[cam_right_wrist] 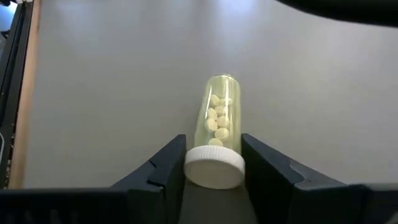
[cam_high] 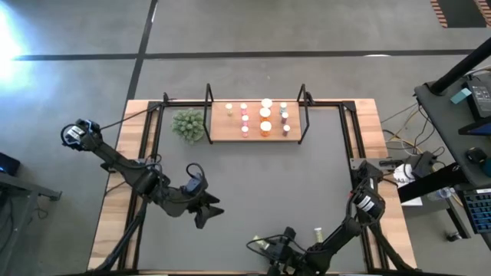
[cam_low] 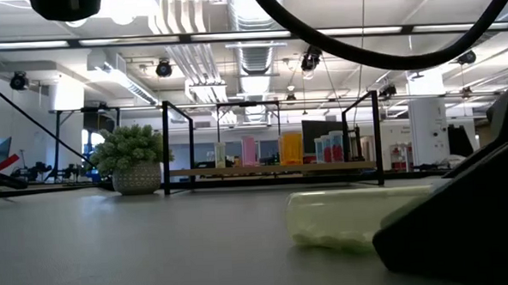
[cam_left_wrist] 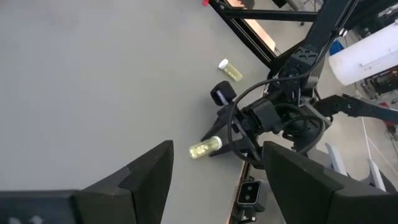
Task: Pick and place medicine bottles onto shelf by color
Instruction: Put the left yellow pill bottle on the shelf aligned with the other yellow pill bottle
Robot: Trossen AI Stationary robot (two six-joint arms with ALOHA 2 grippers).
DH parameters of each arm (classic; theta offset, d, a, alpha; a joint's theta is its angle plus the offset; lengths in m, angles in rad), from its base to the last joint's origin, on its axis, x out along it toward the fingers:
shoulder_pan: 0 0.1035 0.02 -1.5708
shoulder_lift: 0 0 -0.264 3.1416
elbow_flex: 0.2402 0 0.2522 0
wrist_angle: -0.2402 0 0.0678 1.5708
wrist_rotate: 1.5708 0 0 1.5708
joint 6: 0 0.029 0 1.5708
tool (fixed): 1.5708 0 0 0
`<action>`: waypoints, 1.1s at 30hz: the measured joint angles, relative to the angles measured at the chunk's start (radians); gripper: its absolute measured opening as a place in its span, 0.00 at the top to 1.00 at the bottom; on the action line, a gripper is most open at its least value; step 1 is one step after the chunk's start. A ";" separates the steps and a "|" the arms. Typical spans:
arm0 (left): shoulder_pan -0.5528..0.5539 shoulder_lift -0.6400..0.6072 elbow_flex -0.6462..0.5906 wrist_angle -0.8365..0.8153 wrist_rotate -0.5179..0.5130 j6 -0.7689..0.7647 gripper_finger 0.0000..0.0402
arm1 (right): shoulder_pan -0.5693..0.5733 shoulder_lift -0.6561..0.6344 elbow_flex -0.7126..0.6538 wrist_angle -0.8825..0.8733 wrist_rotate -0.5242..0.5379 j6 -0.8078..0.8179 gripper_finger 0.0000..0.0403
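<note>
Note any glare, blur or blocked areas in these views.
High view: window glare whitens the floor at upper left. Low view: the near yellow-green bottle is soft, a dark arm part blocks the lower right. Right wrist view: sharp on that bottle between the right tool.

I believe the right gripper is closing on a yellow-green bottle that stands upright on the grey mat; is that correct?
Not quite: the yellow-green bottle lies on its side on the grey mat, white cap toward the right gripper, whose fingers flank the cap. The right wrist view shows it, and the low view agrees.
</note>
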 joint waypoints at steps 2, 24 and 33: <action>0.000 0.000 0.000 0.000 0.000 0.000 0.43 | 0.000 0.000 0.001 0.001 -0.004 -0.001 0.70; 0.004 0.003 -0.003 0.009 0.050 0.180 0.43 | -0.095 -0.302 0.007 -0.451 -0.307 -0.089 0.74; 0.065 0.004 -0.003 0.016 -0.025 0.594 0.43 | -0.247 -0.526 0.007 -0.599 -0.447 -0.147 0.73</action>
